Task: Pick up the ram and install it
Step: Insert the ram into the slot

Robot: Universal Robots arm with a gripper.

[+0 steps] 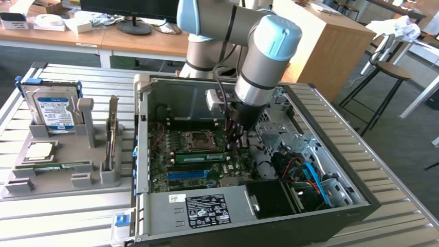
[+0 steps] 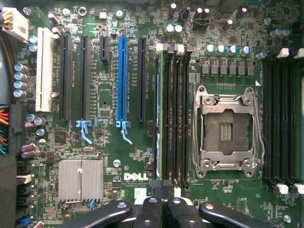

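The ram [image 1: 200, 157] is a long green stick standing on edge in a memory slot of the motherboard, beside the empty processor socket [image 1: 199, 138]. In the wrist view the ram [image 2: 164, 118] shows edge-on, seated in the leftmost black slot of the bank left of the socket [image 2: 228, 128]. My gripper [image 1: 237, 140] reaches down into the open computer case, just above one end of the ram. Its black fingers [image 2: 151, 211] are pressed together, so the gripper [image 2: 164, 209] is shut with nothing between them. I cannot tell whether the fingertips touch the ram.
The case walls [image 1: 141, 128], the power supply [image 1: 205, 208] and cables [image 1: 309, 175] surround the arm. A grey fixture [image 1: 61, 180] at the exterior view's left holds a hard drive [image 1: 55, 108], a silver processor chip [image 1: 40, 151] and a green strip [image 1: 53, 166]. Expansion slots, one blue [image 2: 122, 76], lie beside the memory slots.
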